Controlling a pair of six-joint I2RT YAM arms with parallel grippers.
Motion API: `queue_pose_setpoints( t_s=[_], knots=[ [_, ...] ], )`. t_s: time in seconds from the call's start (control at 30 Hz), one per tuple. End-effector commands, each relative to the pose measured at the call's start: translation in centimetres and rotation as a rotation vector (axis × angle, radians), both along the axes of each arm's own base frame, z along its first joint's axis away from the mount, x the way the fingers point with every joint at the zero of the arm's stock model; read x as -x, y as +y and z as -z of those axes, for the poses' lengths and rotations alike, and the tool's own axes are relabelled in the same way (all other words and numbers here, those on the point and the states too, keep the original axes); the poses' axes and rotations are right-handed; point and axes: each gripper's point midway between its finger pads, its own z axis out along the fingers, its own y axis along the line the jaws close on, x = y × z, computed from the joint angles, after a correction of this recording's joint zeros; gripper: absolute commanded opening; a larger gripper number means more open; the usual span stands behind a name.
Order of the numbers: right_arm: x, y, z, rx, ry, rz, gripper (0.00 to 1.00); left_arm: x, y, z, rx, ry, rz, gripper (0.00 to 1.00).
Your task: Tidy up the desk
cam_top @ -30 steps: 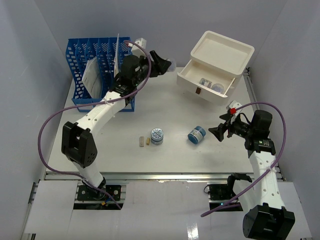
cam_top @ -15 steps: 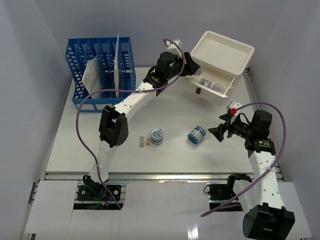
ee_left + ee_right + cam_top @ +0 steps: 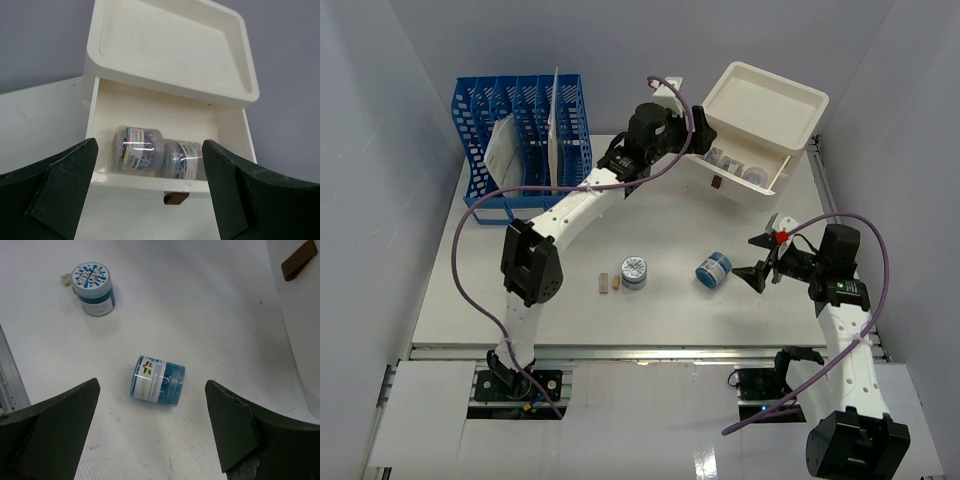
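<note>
The white desk point(image 3: 520, 290) holds a blue jar lying on its side point(image 3: 713, 269), an upright blue jar point(image 3: 634, 272) and two small tan blocks point(image 3: 608, 284). My right gripper point(image 3: 750, 260) is open and empty, just right of the lying jar. In the right wrist view the lying jar point(image 3: 159, 380) sits between the open fingers, below the gripper point(image 3: 152, 385). My left gripper point(image 3: 694, 140) is open and empty in front of the white drawer box's open drawer point(image 3: 735, 172). In the left wrist view the gripper point(image 3: 150, 165) faces two clear jars of clips point(image 3: 140, 150) in the drawer.
A blue slotted file rack point(image 3: 520, 140) with papers stands at the back left. The white drawer box point(image 3: 760, 110) has a tray-like top at the back right. A metal rail point(image 3: 640, 350) runs along the near edge. The upright jar point(image 3: 93, 289) shows in the right wrist view.
My left arm has swung from the file rack to the right, to the open drawer. My right gripper has shifted slightly toward the lying jar.
</note>
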Motion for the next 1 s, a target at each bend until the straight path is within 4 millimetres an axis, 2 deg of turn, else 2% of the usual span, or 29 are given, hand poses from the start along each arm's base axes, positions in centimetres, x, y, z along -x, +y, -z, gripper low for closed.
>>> queue_pose_setpoints(
  t_s=[0.0, 0.03, 0.13, 0.2, 0.33, 0.43, 0.53, 0.77, 0.83, 0.9, 0.97],
  knots=[
    [2.0, 2.0, -0.1, 0.038, -0.069, -0.209, 0.74, 9.4, 6.1, -9.6, 0.063, -0.226, 0.094, 0.96],
    [2.2, 2.2, -0.6, 0.051, -0.077, -0.223, 0.72, 11.1, 7.4, -8.0, 0.044, -0.197, 0.098, 0.96],
    [0.7, 2.9, -1.0, 0.152, -0.067, -0.214, 0.59, 18.0, 12.2, -7.1, 0.128, -0.243, 0.144, 0.96],
    [-0.9, 4.3, -0.8, 0.248, -0.095, -0.184, 0.49, 21.3, 15.0, -4.1, 0.135, -0.18, 0.137, 0.96],
    [-4.8, 6.4, -0.4, 0.384, -0.112, -0.085, 0.38, 25.2, 18.1, 2.2, 0.104, -0.048, 0.128, 0.96],
    [-8.2, 7.1, -0.5, 0.448, -0.08, 0.017, 0.28, 27.5, 19.6, 6.0, 0.095, 0.038, 0.129, 0.96],
    [-12.8, 6.9, -1.0, 0.535, -0.085, 0.148, 0.25, 29.5, 20.9, 8.4, 0.123, 0.096, 0.121, 0.96],
    [-20.4, 4.9, -3.6, 0.663, -0.197, 0.426, 0.3, 32.0, 22.3, 10.4, 0.192, 0.159, 0.119, 0.96],
    [-21.8, 4.0, -3.5, 0.691, -0.193, 0.493, 0.35, 32.2, 22.3, 10.7, 0.201, 0.168, 0.123, 0.97],
    [-23.6, 2.5, -5.3, 0.665, -0.213, 0.591, 0.38, 32.4, 22.2, 10.7, 0.208, 0.175, 0.131, 0.97],
    [-24.5, 1.5, -5.6, 0.659, -0.211, 0.653, 0.43, 32.3, 22.0, 10.9, 0.206, 0.182, 0.14, 0.97]
  ],
)
